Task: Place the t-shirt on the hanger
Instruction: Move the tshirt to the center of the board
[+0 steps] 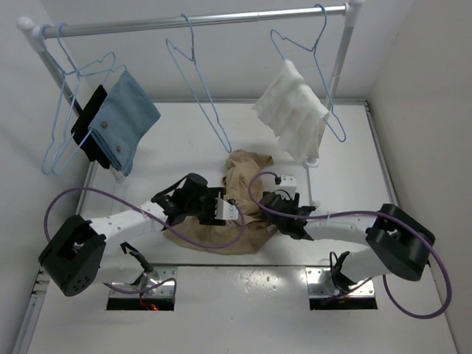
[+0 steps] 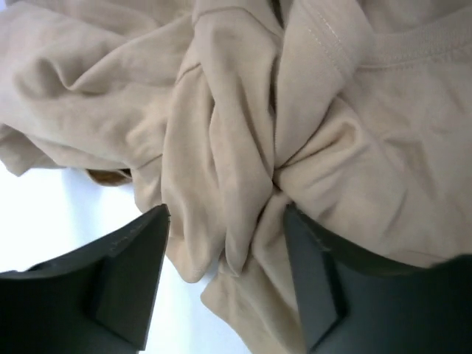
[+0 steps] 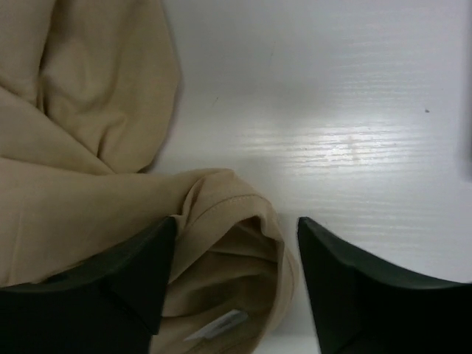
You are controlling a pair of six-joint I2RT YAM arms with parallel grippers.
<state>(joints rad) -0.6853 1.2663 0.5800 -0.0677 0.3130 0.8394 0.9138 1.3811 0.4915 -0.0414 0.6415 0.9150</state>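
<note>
The tan t-shirt (image 1: 243,193) lies crumpled on the white table between my two arms. The bare light-blue wire hanger (image 1: 198,81) hangs from the rail at the back middle, well above the shirt. My left gripper (image 1: 234,212) is open, its jaws astride bunched folds of the shirt (image 2: 243,147). My right gripper (image 1: 270,208) is open over the shirt's collar edge (image 3: 236,221), with a small white label (image 3: 219,325) showing inside the fold between the jaws.
A metal rail (image 1: 199,23) spans the back on white posts. Blue hangers with a blue cloth (image 1: 122,122) hang at the left; a hanger with white textured cloth (image 1: 293,110) hangs at the right. Cables loop beside both arms.
</note>
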